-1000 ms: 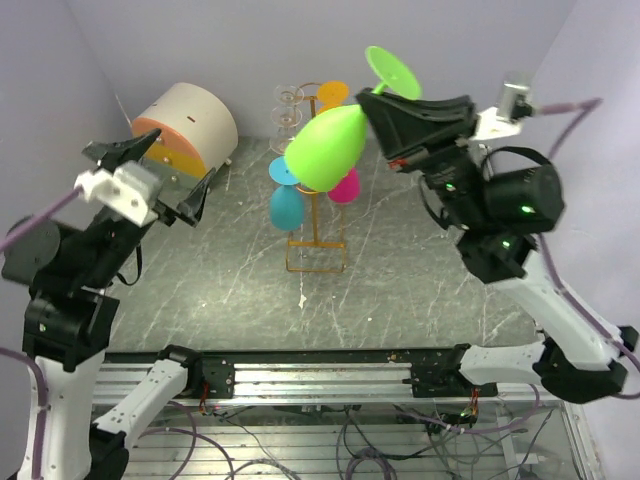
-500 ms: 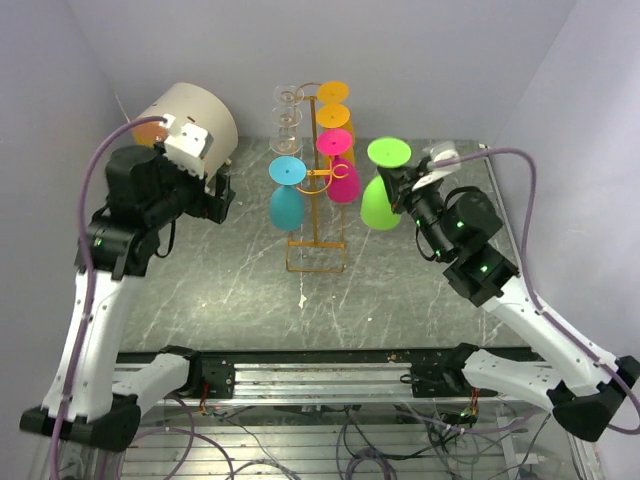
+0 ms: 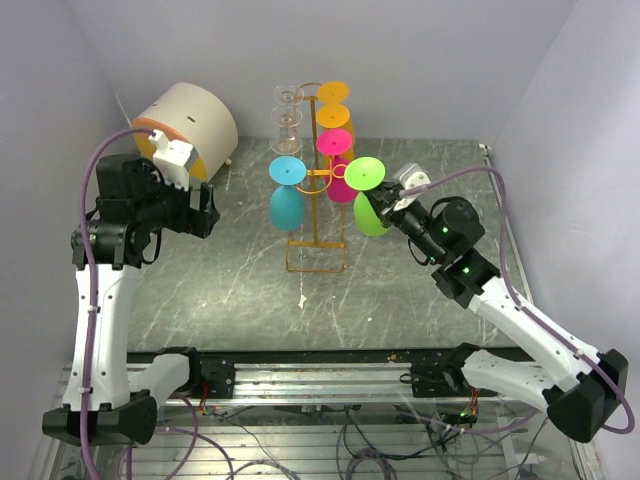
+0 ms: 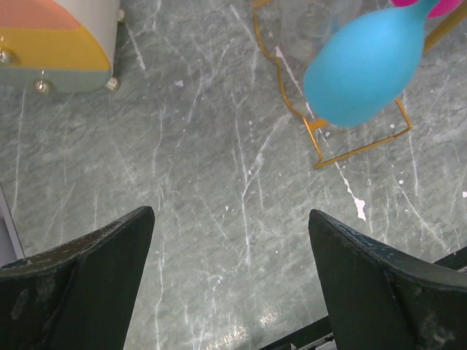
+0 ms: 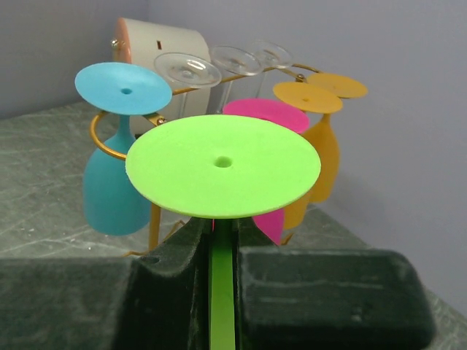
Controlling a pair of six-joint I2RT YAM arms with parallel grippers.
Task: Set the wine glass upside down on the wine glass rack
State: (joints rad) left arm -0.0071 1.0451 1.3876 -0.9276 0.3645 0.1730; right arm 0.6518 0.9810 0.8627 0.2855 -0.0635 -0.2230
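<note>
The green wine glass (image 3: 371, 216) is upside down, its round foot (image 5: 222, 166) on top. My right gripper (image 3: 388, 206) is shut on its stem (image 5: 222, 292), just under the foot. It holds the glass just right of the orange-gold wire rack (image 3: 316, 215), next to the hanging pink glass (image 3: 342, 182). In the right wrist view the rack's ring hooks (image 5: 102, 142) lie just beyond the foot. I cannot tell whether the glass touches the rack. My left gripper (image 3: 200, 210) is open and empty above the table, left of the rack; the left wrist view shows its gap (image 4: 230, 215).
Blue (image 3: 286, 200), pink, orange (image 3: 333, 105) and clear (image 3: 288, 110) glasses hang upside down on the rack. The blue one (image 4: 363, 60) and the rack's base (image 4: 350, 149) show in the left wrist view. A cream drum with an orange face (image 3: 190, 120) stands at the back left.
My right arm has brought the green glass down from a raised, tilted pose to upside down, then left to the rack's right side. My left arm has swung its gripper lower and slightly right.
</note>
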